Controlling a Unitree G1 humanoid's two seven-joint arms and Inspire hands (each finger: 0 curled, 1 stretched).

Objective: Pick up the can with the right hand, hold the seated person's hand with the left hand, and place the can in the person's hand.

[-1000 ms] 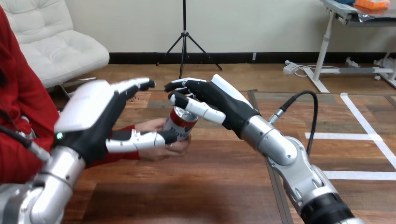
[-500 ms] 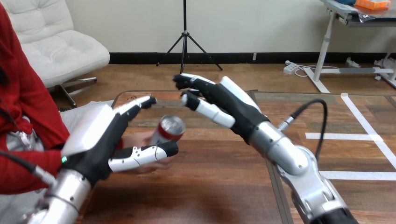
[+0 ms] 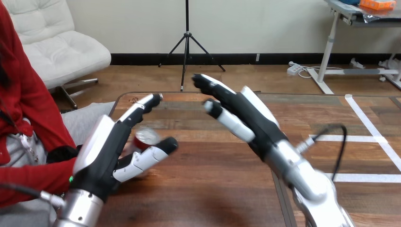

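Hovering above the middle of the table, the right hand [image 3: 248,120] is spread with its fingers straight and holds nothing. It stands well clear of the task's object, up and to the right of it.

The left hand [image 3: 106,146] reaches in near the table's left edge, back turned to the camera. Its fingers [image 3: 137,109] are stretched forward and its thumb [image 3: 151,155] points out to the right, so the hand is open rather than clasped round anything.

The can [image 3: 145,136] shows in the gap between those fingers and the thumb, just behind the left hand, leaning a little, with its silver top and red band visible. The person's hand is hidden behind the left hand, so I cannot tell what bears the can or whether the two hands touch. A red sleeve [image 3: 33,177] comes in at the table's left edge.

The main risk is a drop. Neither robot hand grips the can, so it likely depends on a hold the pictures do not show, and it is already tilted. The thumb sits just beside it, and any sweep of the left hand could knock it loose. It could then roll across the table [image 3: 213,189] or off the left edge.
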